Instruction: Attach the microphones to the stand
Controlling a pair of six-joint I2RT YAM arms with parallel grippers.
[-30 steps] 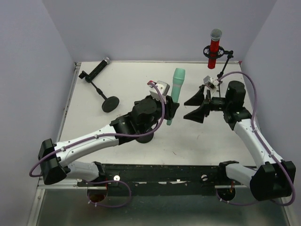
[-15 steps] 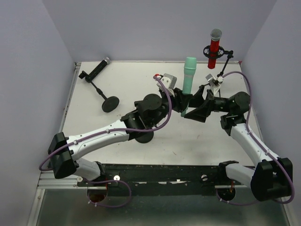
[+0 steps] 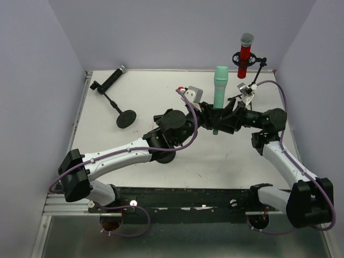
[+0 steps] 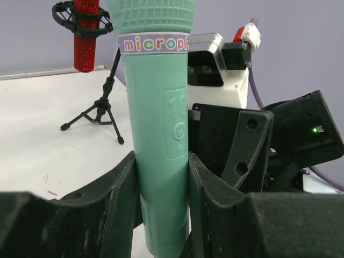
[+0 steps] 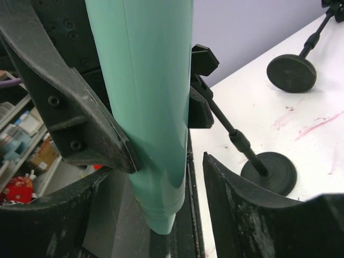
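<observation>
The mint-green microphone [image 3: 220, 92] stands upright in the air over the table's middle right, and my left gripper [image 3: 210, 115] is shut on its lower body [image 4: 160, 134]. My right gripper [image 3: 223, 119] reaches in from the right, its jaws on either side of the same microphone [image 5: 145, 102] and open, with a gap on the right side. The red microphone [image 3: 244, 52] sits upright in the clip of a tripod stand [image 4: 102, 110] at the back right. The black microphone [image 3: 111, 79] lies clipped in a toppled stand at the back left.
The toppled stand's round base [image 3: 126, 118] lies left of centre. Another round stand base [image 5: 269, 173] with a thin pole sits under my left arm. Purple walls enclose the table on three sides.
My left arm carried the green microphone to the right and turned it upright. My right gripper turned about where it was and its jaws narrowed.
</observation>
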